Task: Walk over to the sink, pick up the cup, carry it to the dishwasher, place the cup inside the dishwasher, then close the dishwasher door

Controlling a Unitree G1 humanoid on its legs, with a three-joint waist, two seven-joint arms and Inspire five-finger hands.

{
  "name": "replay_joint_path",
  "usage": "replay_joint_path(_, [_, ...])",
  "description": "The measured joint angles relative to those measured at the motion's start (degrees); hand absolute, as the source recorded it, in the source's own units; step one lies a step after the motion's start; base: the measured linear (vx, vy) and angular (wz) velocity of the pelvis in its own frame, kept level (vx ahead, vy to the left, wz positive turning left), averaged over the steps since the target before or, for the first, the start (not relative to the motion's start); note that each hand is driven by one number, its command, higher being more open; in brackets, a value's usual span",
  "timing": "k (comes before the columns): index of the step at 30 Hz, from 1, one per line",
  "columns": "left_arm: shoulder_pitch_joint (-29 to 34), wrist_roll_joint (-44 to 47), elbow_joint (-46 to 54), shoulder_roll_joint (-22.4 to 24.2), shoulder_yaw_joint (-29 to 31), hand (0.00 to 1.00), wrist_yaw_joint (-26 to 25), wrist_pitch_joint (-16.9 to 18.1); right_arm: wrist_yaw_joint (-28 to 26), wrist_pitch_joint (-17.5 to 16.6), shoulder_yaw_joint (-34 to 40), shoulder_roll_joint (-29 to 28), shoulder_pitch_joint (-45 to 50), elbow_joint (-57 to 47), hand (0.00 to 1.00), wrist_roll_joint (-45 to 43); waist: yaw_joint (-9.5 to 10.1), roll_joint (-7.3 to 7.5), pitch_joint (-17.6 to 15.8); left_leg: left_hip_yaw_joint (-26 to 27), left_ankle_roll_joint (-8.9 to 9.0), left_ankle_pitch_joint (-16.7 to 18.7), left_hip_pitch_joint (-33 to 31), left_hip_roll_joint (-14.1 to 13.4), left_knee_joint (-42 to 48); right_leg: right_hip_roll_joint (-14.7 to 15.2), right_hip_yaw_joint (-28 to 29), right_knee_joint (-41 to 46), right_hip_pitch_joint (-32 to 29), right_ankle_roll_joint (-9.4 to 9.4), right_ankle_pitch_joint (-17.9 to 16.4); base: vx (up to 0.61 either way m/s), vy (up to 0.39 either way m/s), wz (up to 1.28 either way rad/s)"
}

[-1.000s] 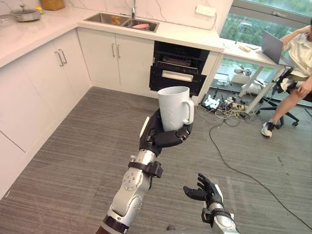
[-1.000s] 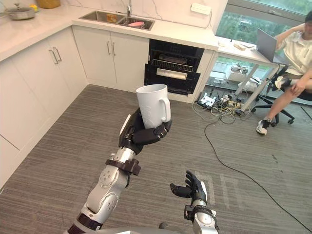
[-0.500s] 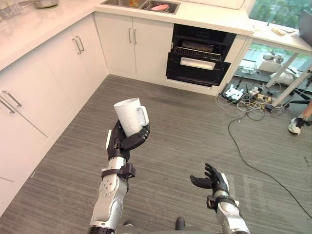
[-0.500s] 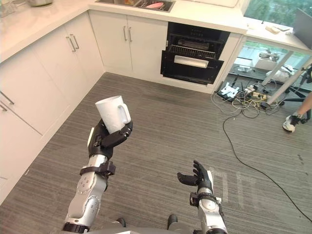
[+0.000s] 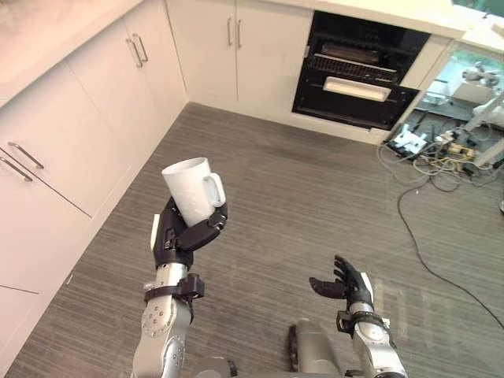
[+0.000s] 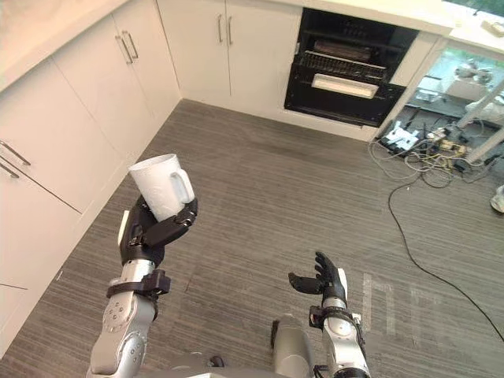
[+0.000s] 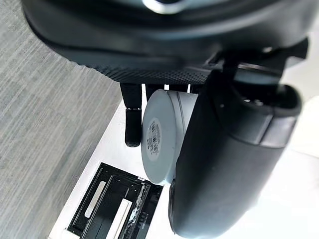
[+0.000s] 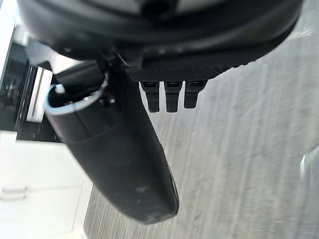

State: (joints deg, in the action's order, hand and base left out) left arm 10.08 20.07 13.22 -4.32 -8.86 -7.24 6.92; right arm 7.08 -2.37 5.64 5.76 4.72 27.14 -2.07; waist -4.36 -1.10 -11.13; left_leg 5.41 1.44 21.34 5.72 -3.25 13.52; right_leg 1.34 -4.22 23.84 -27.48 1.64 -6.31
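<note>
Floor [image 5: 315, 197]: grey wood-grain planks across the whole middle of the head views.

Cabinets [image 5: 71, 150]: white, running along the robot's left and across the far wall, with slim metal handles [image 5: 140, 49] on the doors. A strip of pale counter [image 5: 47, 31] sits above them.

Dishwasher [image 5: 358, 75]: black, set into the far cabinet run, front open, a dark rack and a pale panel visible inside. It also shows past the left hand in the left wrist view.

Cables [image 5: 441, 153]: a tangle on the floor to the right of the dishwasher, one black lead trailing across the planks toward the near right.

Left hand [image 5: 177, 236]: raised in front of the robot over open floor. Fingers [image 7: 132, 124] and thumb curl round the lower body of the cup, clamping it from both sides.

Cup [image 5: 191, 191]: white mug, mouth up, tilted slightly, handle toward the robot's right. Held in the left hand, in the air, well apart from the dishwasher. The left wrist view shows its round base with a small label.

Right hand [image 5: 346, 285]: low at the near right, palm turned inward, holding nothing. Fingers [image 8: 172, 97] loosely bent and side by side, thumb standing apart from them
</note>
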Motion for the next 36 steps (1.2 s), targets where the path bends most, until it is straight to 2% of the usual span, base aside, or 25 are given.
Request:
replay_joint_path(1, [-0.5, 0.0, -0.4, 0.0, -0.7, 0.30, 0.1, 0.0, 0.0, 0.0, 0.0, 0.2, 0.3, -0.3, 0.90, 0.0, -0.19, 0.01, 0.0, -1.0, 0.89, 0.5, 1.0, 0.0, 0.3, -0.7, 0.8, -1.7, -0.1, -0.48, 5.4, 0.67, -0.117, 0.91])
replay_joint_path(2, [-0.8, -0.2, -2.0, 1.0, -1.8, 0.30, 0.2, 0.1, 0.1, 0.2, -0.5, 1.3, 0.4, -0.1, 0.90, 0.0, -0.13, -2.43, 0.1, -2.2, 2.33, 1.4, 2.6, -1.9, 2.1, -1.9, -0.6, -0.2, 1.3, -1.62, 8.0, 0.68, -0.142, 0.49])
replay_joint_path(3, [-0.9, -0.5, -2.7, 2.5, -1.9, 0.30, 0.3, -0.2, -0.1, 0.5, -1.3, 1.4, 0.4, -1.3, 0.90, 0.0, 0.31, -3.37, 0.1, -2.5, 4.45, -0.3, 1.2, -3.8, 8.7, -2.4, -2.7, 1.1, 3.5, -3.44, 4.9, 0.67, -0.158, 0.32])
replay_joint_path(4, [-0.9, -0.5, -2.9, 3.1, -2.1, 0.30, 0.3, -0.3, -0.2, 0.6, -1.8, 1.3, 0.7, -2.3, 0.90, 0.0, 0.38, -3.42, 0.1, -2.6, 4.83, -2.1, -0.3, -4.1, 14.3, -2.9, -3.0, 1.2, 5.3, -3.87, 3.5, 0.65, -0.188, 0.18])
replay_joint_path(5, [-0.6, -0.5, -3.2, 3.9, -2.2, 0.30, 0.4, -0.4, -0.4, 0.6, -2.7, 1.2, 2.2, -5.1, 0.90, 0.0, 0.51, -3.96, -0.2, -2.8, 4.33, -9.5, -5.1, -6.3, 29.4, -4.0, -3.9, -0.4, 10.3, -4.94, 2.0, 0.51, -0.155, 0.20])
replay_joint_path(7, [-0.3, -0.5, -2.8, 4.1, -2.8, 0.30, 1.2, -0.4, 0.3, 0.1, -3.6, 0.6, 4.8, -10.0, 0.90, -0.1, 1.88, -4.07, -0.2, -1.5, 3.66, -14.3, -12.4, -10.5, 47.3, -5.7, -3.6, -5.4, 18.8, -5.87, 1.1, 0.61, -0.150, 0.11])
replay_joint_path(8, [0.1, -0.5, -2.1, 4.2, -3.0, 0.30, 1.9, -0.4, 0.9, -0.3, -3.8, 0.1, 5.6, -12.6, 0.90, -0.2, 2.69, -3.77, -0.1, 0.7, 2.44, -13.6, -16.5, -12.7, 53.3, -6.2, -2.8, -8.8, 23.7, -6.10, 1.0, 0.59, -0.119, -0.07])
replay_joint_path(10, [0.2, -0.5, -1.5, 4.3, -2.8, 0.30, 2.6, -0.3, 1.6, -1.4, -3.7, -0.4, 5.5, -14.9, 0.90, -0.4, 4.14, -3.58, 0.0, 4.5, 0.63, -11.1, -23.4, -14.9, 55.2, -5.7, -0.7, -13.7, 29.9, -6.85, 0.3, 0.60, -0.046, -0.31])
replay_joint_path(13, [0.1, -0.5, -1.8, 4.3, -2.8, 0.30, 2.6, -0.3, 1.8, -1.4, -3.4, -0.4, 3.7, -13.9, 0.90, -0.6, 5.16, -2.75, -0.5, 6.9, 0.22, -8.1, -29.4, -13.9, 46.6, -3.4, 0.6, -17.2, 35.3, -5.65, -1.2, 0.50, 0.086, -0.22])
replay_joint_path(15, [0.2, -0.5, -2.3, 4.3, -2.9, 0.30, 2.6, -0.4, 1.9, -1.4, -2.5, -0.1, 3.0, -11.1, 0.90, -0.6, 5.07, -2.06, -0.5, 5.7, 1.08, -8.8, -30.1, -8.8, 26.4, -0.4, 1.0, -17.8, 38.7, -3.92, -3.4, 0.48, 0.209, -0.10])
replay_joint_path(16, [0.1, -0.5, -2.2, 4.3, -2.8, 0.30, 2.6, -0.3, 1.8, -1.4, -2.2, 0.4, 2.6, -9.6, 0.90, -0.6, 5.04, -2.20, -0.4, 3.4, 1.45, -11.5, -29.6, -6.3, 16.5, 0.6, 1.9, -17.6, 39.6, -2.69, -5.0, 0.50, 0.269, -0.35])
replay_joint_path(17, [0.1, -0.5, -2.2, 4.3, -2.8, 0.30, 2.6, -0.2, 1.8, -1.4, -2.0, 0.8, 2.4, -7.7, 0.90, -0.6, 5.27, -3.03, 0.3, 0.7, 1.28, -20.5, -28.2, -4.3, 8.5, 1.4, 3.8, -17.2, 40.8, -0.60, -7.8, 0.50, 0.306, -0.43])
replay_joint_path(18, [-0.3, -0.5, -3.0, 3.0, -2.7, 0.30, 2.2, -0.3, 1.7, -0.8, -2.1, 0.0, 1.6, -4.4, 0.90, -0.7, 4.79, -0.58, 0.4, 1.7, -0.50, -20.8, -27.6, -2.3, 10.0, 3.9, 5.4, -16.2, 41.2, -0.19, -9.0, 0.62, 0.370, -0.35])
replay_joint_path(19, [-0.4, -0.5, -3.0, 2.6, -2.7, 0.30, 2.1, -0.5, 1.6, -0.5, -2.1, -0.1, 1.6, -3.7, 0.90, -0.7, 4.68, -0.17, 0.6, 1.9, -1.61, -19.5, -28.0, -1.9, 11.7, 4.7, 6.4, -15.1, 40.7, -0.12, -8.9, 0.61, 0.368, -0.23])
replay_joint_path(21, [-0.1, -0.5, -3.0, 2.3, -2.9, 0.30, 2.1, -1.0, 1.5, -0.1, -2.1, -0.2, 2.0, -3.0, 0.90, -0.7, 5.06, -0.03, 0.6, 4.1, -3.32, -11.6, -28.5, -2.6, 20.4, 5.3, 11.2, -7.2, 38.9, 0.43, -8.8, 0.57, 0.313, -0.42])
replay_joint_path(22, [0.2, -0.5, -3.0, 2.0, -2.9, 0.30, 2.1, -1.0, 1.4, 0.0, -2.1, -0.4, 1.9, -3.0, 0.90, -0.7, 5.26, 0.21, 0.7, 5.2, -3.62, -10.0, -27.4, -2.7, 21.0, 5.5, 12.2, -2.8, 37.1, 1.31, -8.6, 0.47, 0.252, -0.75])
replay_joint_path(24, [0.5, -0.5, -3.0, -0.3, -3.0, 0.30, 2.0, -1.0, 0.9, 0.0, -2.5, -2.0, 0.3, -3.0, 0.90, -0.6, 4.84, 1.33, 0.7, 9.1, -4.54, -6.9, -21.5, -2.0, 19.0, 7.6, 12.7, 19.3, 27.4, 9.62, -2.5, 0.37, 0.188, -0.79])
replay_joint_path(25, [0.6, -0.6, -3.0, -0.9, -3.1, 0.30, 1.8, -1.4, 0.7, 0.0, -3.3, -2.6, -0.1, -3.3, 0.90, -0.6, 4.43, 1.46, 0.8, 11.0, -4.77, -5.5, -17.2, -1.9, 17.4, 8.2, 11.3, 29.5, 22.4, 8.28, -3.0, 0.30, 0.128, -0.63])
replay_joint_path(27, [0.8, -0.6, -2.5, -0.8, -3.6, 0.30, 1.0, -1.4, 0.5, 0.0, -4.6, -3.6, 0.1, -4.1, 0.90, -0.5, 4.42, 1.51, 0.8, 13.0, -4.57, -4.3, -11.1, -1.9, 14.2, 8.6, 7.6, 35.7, 17.6, 5.11, -4.9, 0.34, 0.103, -0.60])
replay_joint_path(29, [0.7, -0.6, -1.2, -0.9, -5.0, 0.30, 0.9, -0.4, 0.5, -0.1, -6.5, -5.3, 0.5, -7.8, 0.90, -0.5, 3.99, 1.71, 1.8, 15.9, -4.18, -2.3, -5.1, -2.0, 9.8, 8.7, -1.2, 31.6, 10.4, 1.53, -7.2, 0.43, 0.049, -0.64])
replay_joint_path(31, [0.5, -0.6, -1.1, -0.9, -6.1, 0.30, 1.2, -0.1, 0.4, -0.6, -7.7, -5.7, 0.1, -9.6, 0.90, -0.5, 2.79, 1.84, 2.4, 17.2, -2.54, -1.7, -2.5, -2.0, 8.0, 8.6, -8.9, 21.0, 7.5, 0.55, -7.6, 0.40, 0.005, -0.39])
replay_joint_path(32, [0.5, -0.6, -1.4, -0.9, -6.3, 0.30, 1.2, -0.1, 0.4, -0.7, -8.2, -5.6, -0.3, -9.9, 0.90, -0.5, 2.75, 1.78, 2.7, 18.2, -1.86, -1.4, -0.8, -2.0, 6.6, 7.8, -12.2, 14.0, 7.0, -0.22, -6.9, 0.45, -0.011, -0.44])
replay_joint_path(33, [0.5, -0.6, -2.4, -0.9, -6.3, 0.30, 1.2, -0.1, 0.4, -0.7, -8.6, -5.5, -0.7, -10.1, 0.90, -0.5, 2.35, 1.94, 3.5, 19.2, -0.66, -1.0, 1.1, -1.5, 4.6, 5.6, -15.6, 3.8, 7.0, -1.28, -3.6, 0.53, -0.016, -0.28])
replay_joint_path(34, [0.4, -0.6, -3.8, -0.8, -6.2, 0.30, 1.2, -0.1, 0.5, -0.7, -8.7, -5.3, -0.6, -10.8, 0.90, -0.4, 1.14, 2.21, 3.7, 18.4, 0.46, -0.5, 3.4, -0.7, 2.9, 4.2, -15.5, -1.0, 7.8, -6.09, 4.9, 0.68, -0.034, -0.05])
replay_joint_path(36, [0.0, -0.6, -7.8, 1.0, -6.2, 0.30, 1.4, -0.4, 0.6, -0.6, -8.4, -3.5, -0.3, -11.6, 0.90, -0.4, 0.43, -0.73, 4.8, 16.1, 1.88, -0.3, 4.4, -3.3, 3.7, 1.7, -15.9, -0.9, 9.1, -7.97, 5.0, 0.64, -0.063, -0.09])
